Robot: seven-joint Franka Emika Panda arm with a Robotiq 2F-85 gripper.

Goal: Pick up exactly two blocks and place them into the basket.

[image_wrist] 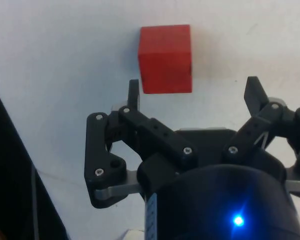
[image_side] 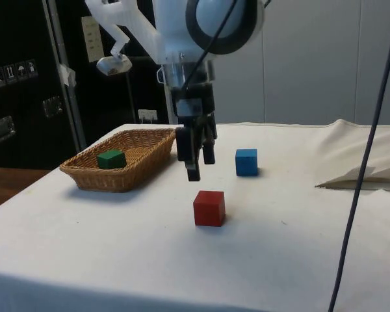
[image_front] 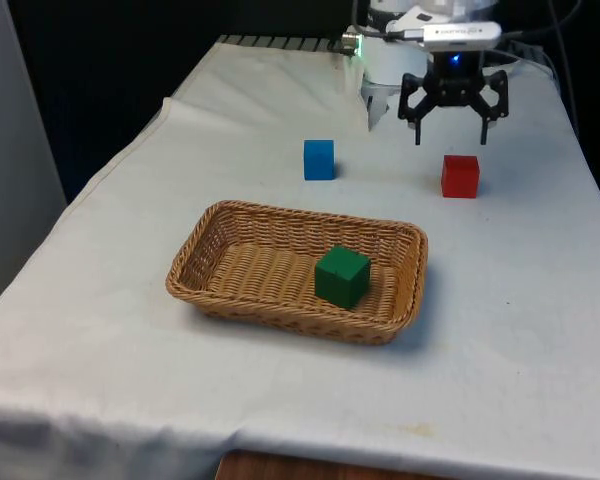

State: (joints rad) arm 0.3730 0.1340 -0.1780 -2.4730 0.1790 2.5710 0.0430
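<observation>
White cloth point(image_front: 500, 330), woven rectangular basket point(image_front: 230, 262), cubes

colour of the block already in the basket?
Green. The block lies inside the wicker basket; clearest in the front view.

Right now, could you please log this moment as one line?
gripper: open, above red block | green block: in basket | blue block: on cloth

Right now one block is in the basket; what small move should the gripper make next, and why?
Probably shift a little over the red block and come straight down around it. The green block already lies in the basket, so one more is needed. The gripper hangs open above the cloth beside the red block, closer to it than to the blue block.
</observation>
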